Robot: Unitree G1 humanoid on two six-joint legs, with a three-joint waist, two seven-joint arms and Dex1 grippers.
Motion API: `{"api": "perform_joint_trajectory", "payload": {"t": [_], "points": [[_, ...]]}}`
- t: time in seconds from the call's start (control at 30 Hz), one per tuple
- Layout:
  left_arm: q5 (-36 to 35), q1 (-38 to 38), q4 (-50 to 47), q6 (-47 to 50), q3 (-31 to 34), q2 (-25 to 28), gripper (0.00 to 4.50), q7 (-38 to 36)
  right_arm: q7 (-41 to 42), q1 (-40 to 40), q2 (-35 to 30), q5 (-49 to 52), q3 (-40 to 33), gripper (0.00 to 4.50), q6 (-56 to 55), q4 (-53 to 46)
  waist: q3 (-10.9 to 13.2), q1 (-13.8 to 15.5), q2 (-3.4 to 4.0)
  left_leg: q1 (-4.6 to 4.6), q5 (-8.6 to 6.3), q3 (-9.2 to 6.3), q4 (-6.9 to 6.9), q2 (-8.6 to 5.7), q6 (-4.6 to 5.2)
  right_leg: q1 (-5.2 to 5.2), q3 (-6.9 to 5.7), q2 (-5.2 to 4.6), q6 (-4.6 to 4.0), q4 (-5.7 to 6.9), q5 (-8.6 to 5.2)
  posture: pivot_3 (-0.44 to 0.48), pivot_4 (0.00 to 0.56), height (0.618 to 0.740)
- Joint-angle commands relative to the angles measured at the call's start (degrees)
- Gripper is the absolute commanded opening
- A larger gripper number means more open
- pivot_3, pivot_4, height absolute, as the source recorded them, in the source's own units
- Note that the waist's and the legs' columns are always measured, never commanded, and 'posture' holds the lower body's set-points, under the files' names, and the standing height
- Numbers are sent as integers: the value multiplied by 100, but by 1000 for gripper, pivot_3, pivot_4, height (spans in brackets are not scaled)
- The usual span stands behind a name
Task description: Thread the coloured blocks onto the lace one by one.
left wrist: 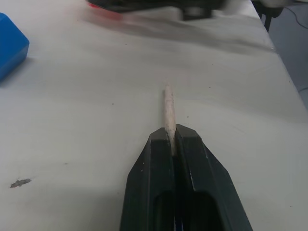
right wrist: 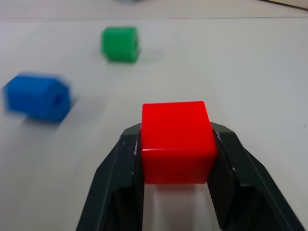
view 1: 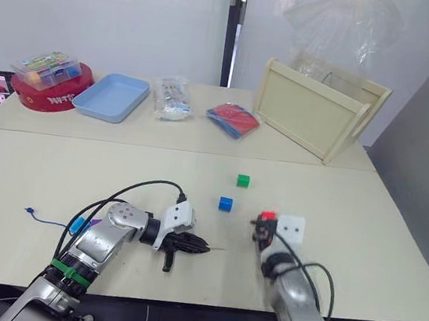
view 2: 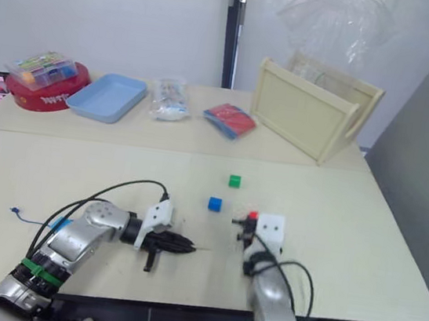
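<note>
Lace [view 1: 46,222] trailing dark blue across the table [view 1: 392,255] from a small knot at the robot's far left, running under the left arm into the left gripper [view 1: 205,246]. Pale stiff tip [left wrist: 168,108] poking out past the closed black fingers [left wrist: 159,163], clamped tight on it, pointing toward the right gripper [right wrist: 175,144]. Right gripper squeezed on the red block [right wrist: 177,142], one finger pressed to each side, held just off the table to the right of the lace tip and farther back, a short gap between the two. Blue block [view 1: 225,203] lying loose just beyond the two grippers, green block [view 1: 243,180] a little farther back, well apart from both hands. Light blue block [view 1: 77,225] and a sliver of purple beside the left forearm, partly hidden by the arm and black cables. Along the back of the table: clear box [view 1: 47,69] of multicoloured pieces on a red round tin [view 1: 49,95], pale blue tray [view 1: 112,96], clear packet [view 1: 173,98], red and blue flat packet [view 1: 232,119], tipped wooden crate [view 1: 316,110] with clear plastic wrap behind. Crate's contents hard to make out.
</note>
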Motion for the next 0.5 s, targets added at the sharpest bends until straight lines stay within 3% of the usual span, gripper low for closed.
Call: {"api": "perform_joint_trajectory", "payload": {"t": [0.03, 0.47, 0.5], "points": [[15, -31, -20, -86, 54, -22, 0, 10, 162, 285, -183, -86, 289, 1195, 439, -939, 0, -35, 0, 0, 0, 1, 0, 0, 0, 0, 1, 0, 0, -6, 0, 0, 150, 740], [64, -81, 48, -112, 47, -27, 0, -26, 537, 258, -61, 468, 308, 1195, 770, -472, 0, -16, -2, 11, 0, -1, 0, 1, 0, 9, -1, 1, -2, -1, 1, 0, 150, 740], [66, -86, 57, -115, 48, -29, 0, -25, 552, 255, -64, 476, 275, 1695, 735, -487, 0, -17, -2, 12, 0, -1, 0, 1, -1, 9, -1, 1, -2, -1, 1, 0, 150, 740]]}}
